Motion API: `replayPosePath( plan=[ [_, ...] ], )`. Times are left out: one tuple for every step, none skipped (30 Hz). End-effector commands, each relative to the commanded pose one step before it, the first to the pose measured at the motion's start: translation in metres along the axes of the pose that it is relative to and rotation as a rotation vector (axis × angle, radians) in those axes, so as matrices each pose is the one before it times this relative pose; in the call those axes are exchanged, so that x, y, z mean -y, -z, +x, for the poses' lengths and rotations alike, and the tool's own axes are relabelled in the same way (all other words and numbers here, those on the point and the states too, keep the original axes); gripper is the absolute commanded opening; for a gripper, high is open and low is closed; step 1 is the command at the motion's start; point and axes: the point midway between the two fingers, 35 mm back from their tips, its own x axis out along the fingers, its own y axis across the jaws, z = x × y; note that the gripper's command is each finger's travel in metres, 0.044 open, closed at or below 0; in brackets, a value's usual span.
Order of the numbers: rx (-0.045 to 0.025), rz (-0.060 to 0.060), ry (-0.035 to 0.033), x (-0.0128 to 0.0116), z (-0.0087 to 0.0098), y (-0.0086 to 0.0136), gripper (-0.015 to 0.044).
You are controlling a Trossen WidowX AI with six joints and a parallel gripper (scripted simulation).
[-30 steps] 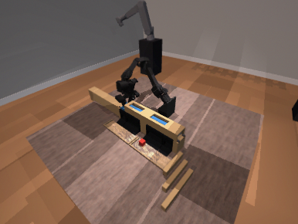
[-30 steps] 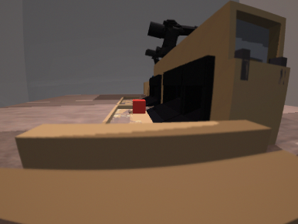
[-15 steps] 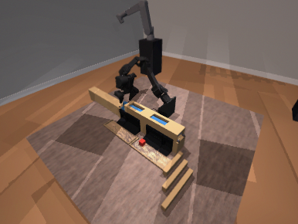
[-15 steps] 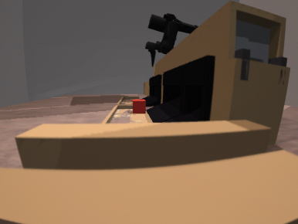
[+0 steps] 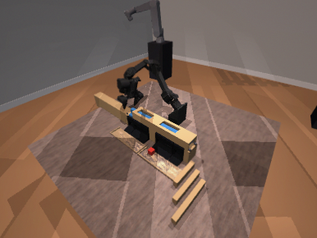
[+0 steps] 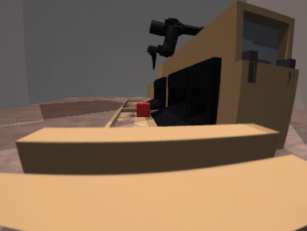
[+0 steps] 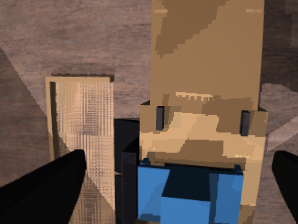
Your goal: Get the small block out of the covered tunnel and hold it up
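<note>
The small red block (image 5: pixel 151 151) (image 6: pixel 143 109) lies outside the tunnel in the shallow tray (image 7: pixel 85 110) along its open side, beside the black flaps. The tan tunnel (image 5: pixel 153 128) (image 6: pixel 227 80) has dark openings on that side. Blue cage parts (image 5: pixel 169 126) show through its top windows, and blue pieces (image 7: pixel 150 195) show at its far left end in the wrist view. My gripper (image 5: pixel 132 103) (image 7: pixel 180 160) is open and empty above that end, with its fingers wide on either side of the blue pieces and not touching them. The block is not in the wrist view.
A long tan beam (image 5: pixel 108 104) (image 7: pixel 207 50) extends from the tunnel's far left end. Several tan rods (image 5: pixel 186 186) (image 6: pixel 147 153) lie by the tunnel's near end. A black panel (image 5: pixel 177 113) stands behind the tunnel.
</note>
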Motion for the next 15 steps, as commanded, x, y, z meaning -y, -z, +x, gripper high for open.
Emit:
replayPosePath(
  plan=[
    [-0.00361,0.0013,0.00013,0.00266,0.00454,0.00085,0.0440],
    [-0.00020,0.0001,0.00006,0.00026,0.00157,0.00031,0.0440],
    [-0.00015,0.0001,0.00004,0.00026,0.00157,0.00030,0.0440],
    [-0.00010,0.0001,0.00001,0.00027,0.00156,0.00029,0.0440],
    [-0.00005,0.0001,-0.00001,0.00028,0.00156,0.00028,0.0440],
    [0.00000,0.0001,-0.00003,0.00029,0.00156,0.00027,0.0440],
    [0.00004,0.0001,-0.00005,0.00030,0.00155,0.00026,0.0440],
    [0.00009,0.0000,-0.00007,0.00031,0.00155,0.00025,0.0440],
    [0.00014,0.0000,-0.00009,0.00032,0.00155,0.00024,0.0440],
    [0.00019,0.0000,-0.00011,0.00033,0.00154,0.00023,0.0440],
    [0.00024,0.0000,-0.00012,0.00034,0.00154,0.00022,0.0440],
    [0.00030,0.0000,-0.00014,0.00034,0.00154,0.00021,0.0440],
    [0.00035,0.0000,-0.00016,0.00035,0.00153,0.00020,0.0440],
    [0.00040,0.0000,-0.00017,0.00036,0.00153,0.00019,0.0440],
    [0.00045,0.0000,-0.00019,0.00037,0.00153,0.00018,0.0440]
  ],
)
